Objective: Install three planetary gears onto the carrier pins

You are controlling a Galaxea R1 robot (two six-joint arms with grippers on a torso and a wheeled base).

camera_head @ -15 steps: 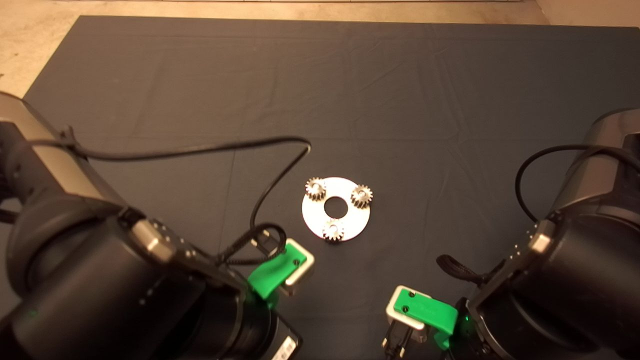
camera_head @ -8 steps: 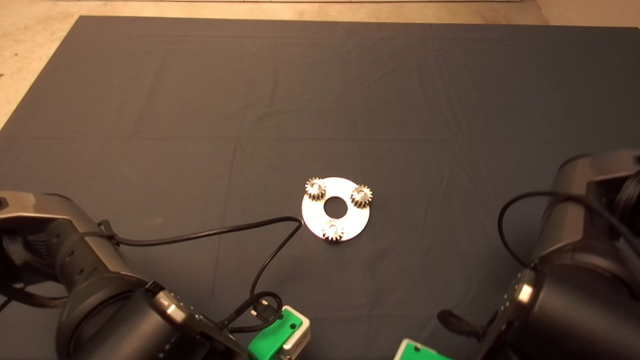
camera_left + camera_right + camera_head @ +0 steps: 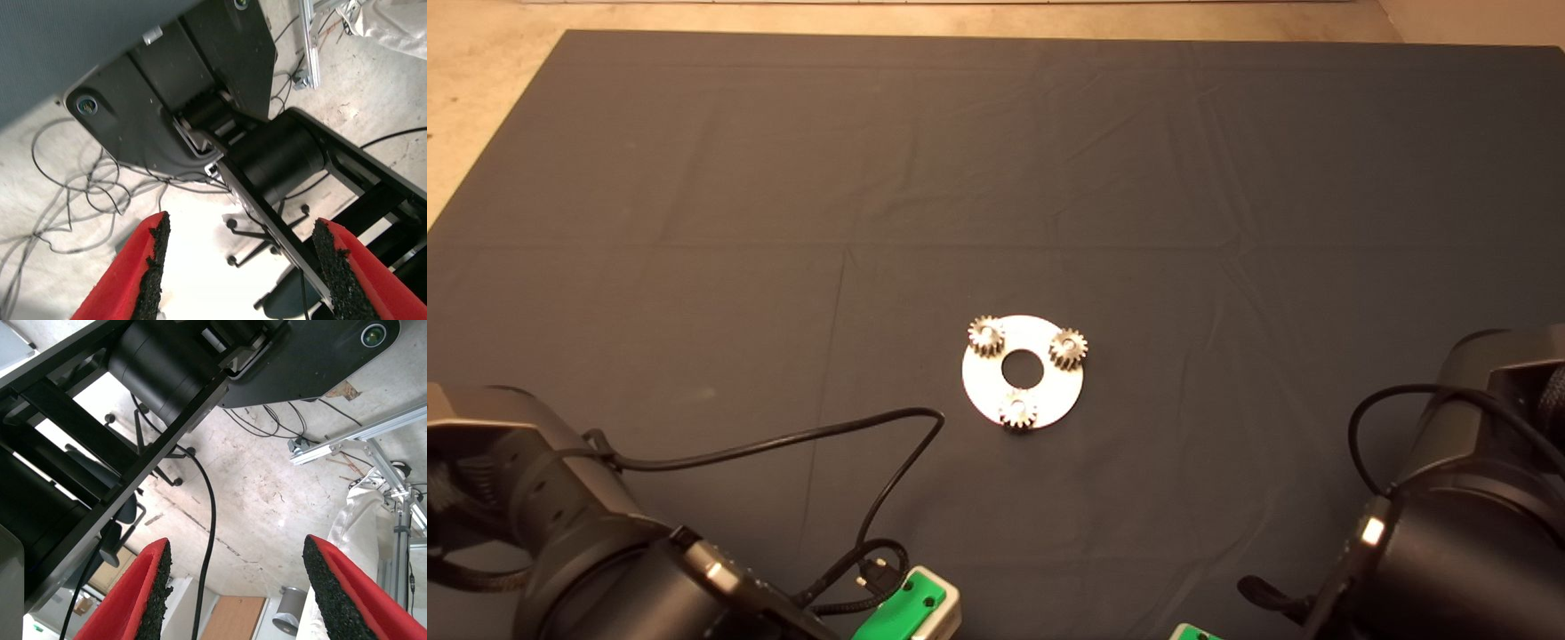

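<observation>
nothing readable anywhere, honestly. no labels, brand marks or numbers on the mat [image 3: 694, 178], the disc [image 3: 978, 396] or the gears [image 3: 986, 335], and nothing printed on the black frame [image 3: 200, 127] in either wrist view.

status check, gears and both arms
Both end effectors open, empty, still moving at mat's near edge: left, right. Three planetary gears seated on disc. Nothing in the way.

Head camera overhead facing mat [image 3: 694, 178], wrist cameras facing floor
</observation>
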